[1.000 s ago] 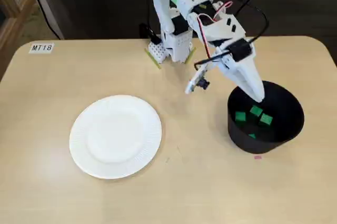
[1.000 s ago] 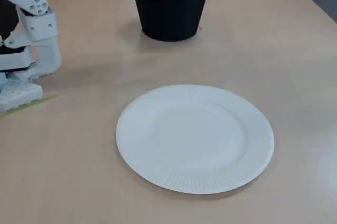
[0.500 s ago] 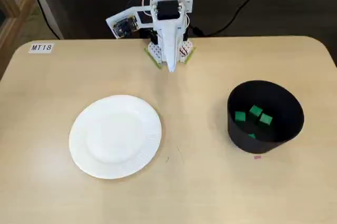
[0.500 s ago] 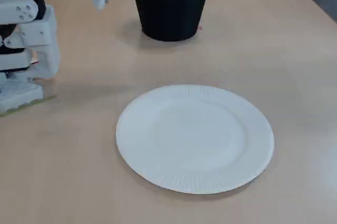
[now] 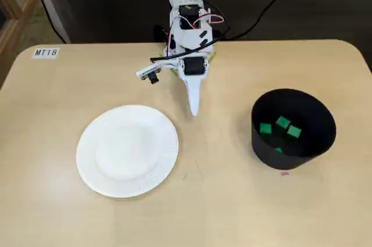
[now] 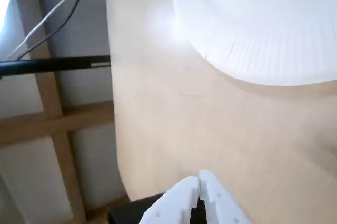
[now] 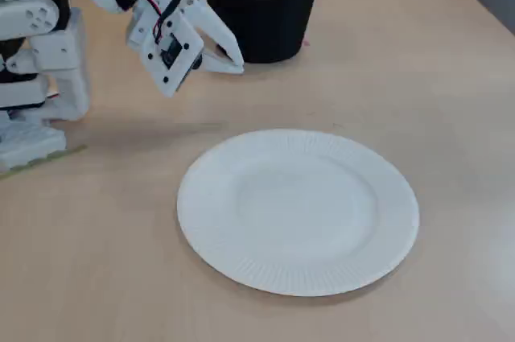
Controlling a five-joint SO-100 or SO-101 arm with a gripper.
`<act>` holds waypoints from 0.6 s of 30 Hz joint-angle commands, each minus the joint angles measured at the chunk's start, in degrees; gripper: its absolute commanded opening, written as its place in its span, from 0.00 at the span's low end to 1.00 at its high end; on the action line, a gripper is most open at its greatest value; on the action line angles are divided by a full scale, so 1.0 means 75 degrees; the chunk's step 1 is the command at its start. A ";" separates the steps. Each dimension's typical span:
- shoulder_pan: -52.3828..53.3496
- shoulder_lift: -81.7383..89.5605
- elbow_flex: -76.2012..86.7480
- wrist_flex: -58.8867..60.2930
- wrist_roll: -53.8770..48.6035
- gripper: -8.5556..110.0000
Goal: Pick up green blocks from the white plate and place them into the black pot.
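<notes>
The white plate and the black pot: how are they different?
The round white paper plate is flat and shallow; the black pot is tall and deep. The plate is empty; the pot holds small green blocks. Both are round and sit on the tan table.

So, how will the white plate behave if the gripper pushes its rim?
The white plate looks like thin paper with a fluted rim, so probably light and bendy. It lies empty and flat on the table, so it would likely slide.
</notes>
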 commanded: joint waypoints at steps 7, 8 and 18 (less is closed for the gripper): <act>0.0059 0.0070 0.0258 -0.0445 -0.0047 0.05; 0.0059 0.0070 0.0258 -0.0445 -0.0047 0.05; 0.0059 0.0070 0.0258 -0.0445 -0.0047 0.05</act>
